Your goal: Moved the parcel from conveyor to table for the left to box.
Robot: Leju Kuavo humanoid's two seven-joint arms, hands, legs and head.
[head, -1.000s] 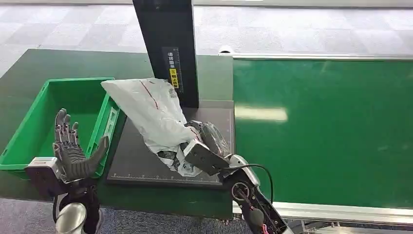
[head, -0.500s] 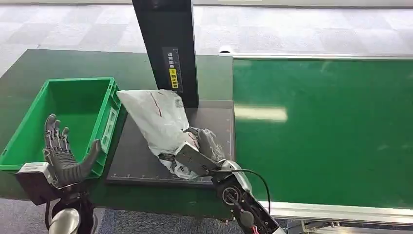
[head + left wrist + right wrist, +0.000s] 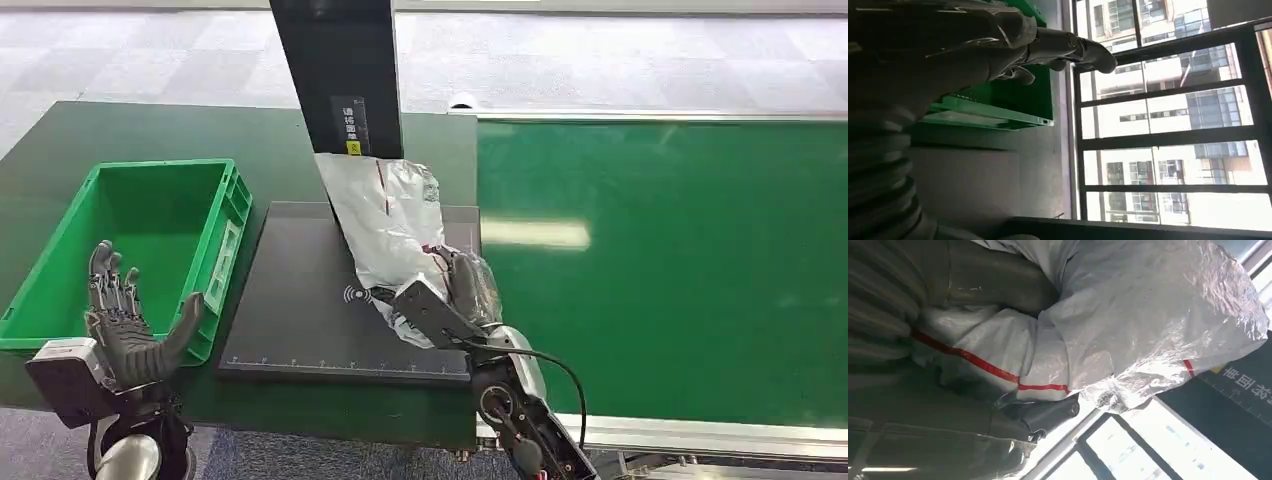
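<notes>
Parcel (image 3: 395, 225) over dark mat (image 3: 300, 300).

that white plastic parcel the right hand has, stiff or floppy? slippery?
Likely floppy: the parcel is crumpled and bunches where the right robot hand grips it. Probably light, since one hand holds it. The glossy film looks slick, so it may slip in a loose grip.

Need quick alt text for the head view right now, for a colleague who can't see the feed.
The robot's right hand grips a crinkled white plastic parcel with a red stripe over a dark scanner pad, in front of a black post. The left hand is held open at the near edge of an empty green bin. A green conveyor belt lies to the right.
</notes>
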